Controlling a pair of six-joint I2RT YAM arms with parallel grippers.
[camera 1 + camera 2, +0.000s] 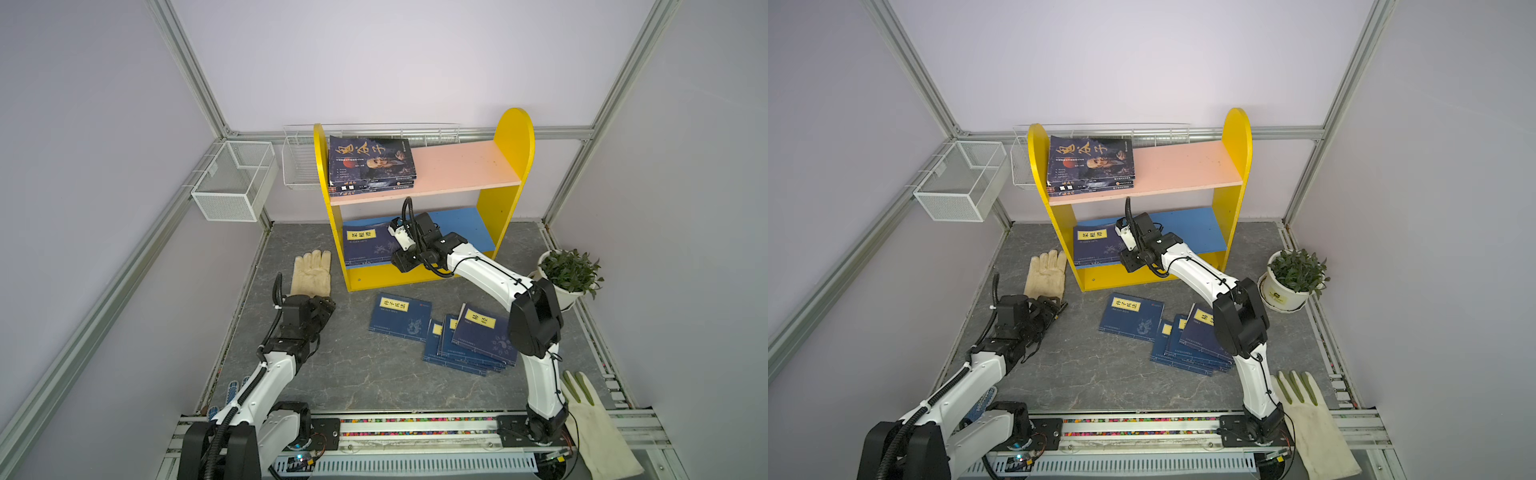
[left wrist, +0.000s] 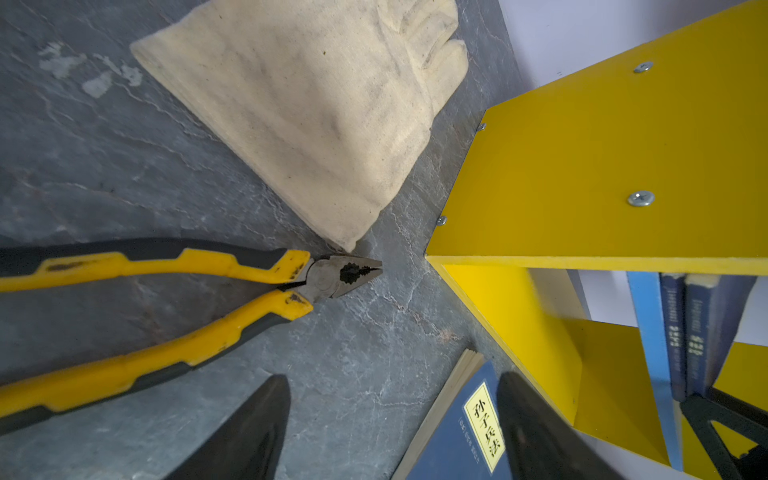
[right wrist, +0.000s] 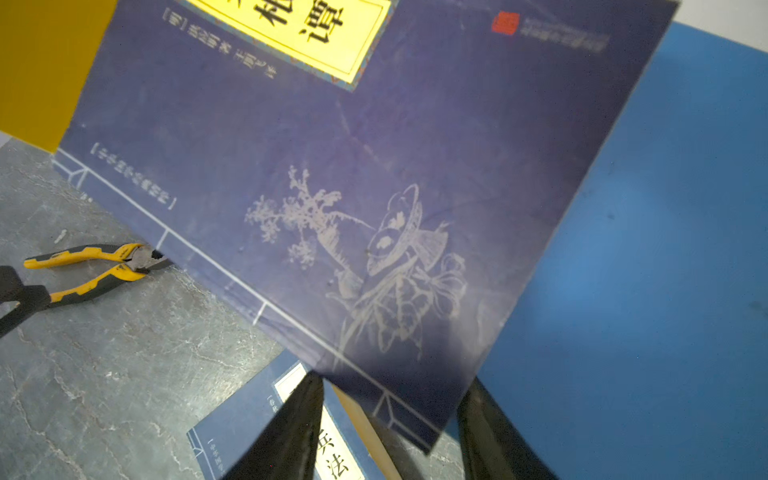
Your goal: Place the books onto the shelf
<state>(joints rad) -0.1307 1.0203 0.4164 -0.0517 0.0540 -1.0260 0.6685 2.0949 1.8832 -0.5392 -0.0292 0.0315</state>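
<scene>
The shelf stands at the back, with yellow sides, a pink upper board and a blue lower board. Dark glossy books are stacked on the pink board. A navy book lies on the blue board, one corner past the front edge. My right gripper is at that corner, jaws apart on either side of it. One navy book lies loose on the table, beside a fanned pile of several. My left gripper hovers open and empty.
Yellow-handled pliers and a beige glove lie by my left gripper. A potted plant stands at the right. A white and green glove lies near the front right. Wire baskets hang at the back left.
</scene>
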